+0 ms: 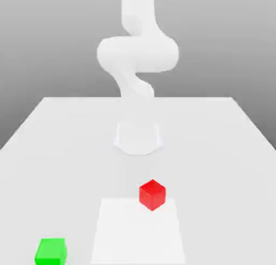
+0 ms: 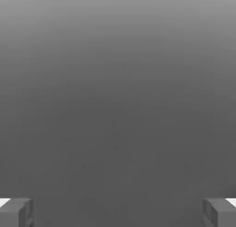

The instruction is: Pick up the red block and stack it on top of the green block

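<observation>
Red block (image 1: 152,194), lower centre: looks light, rigid, matte; I'd pinch opposite flat faces. My tool (image 2: 118,212) spread wide, empty.

From the exterior view we look slightly down across the counter (image 1: 64,129) from a raised spot off its near edge, facing the arm (image 1: 137,54) at twelve o'clock, far enough back to take in the red block (image 1: 152,194) and, at seven o'clock, the green block (image 1: 51,251). From the hand view we look past two fingers (image 2: 16,212) spread wide onto plain grey. We find no part of the scene common to both views.
</observation>
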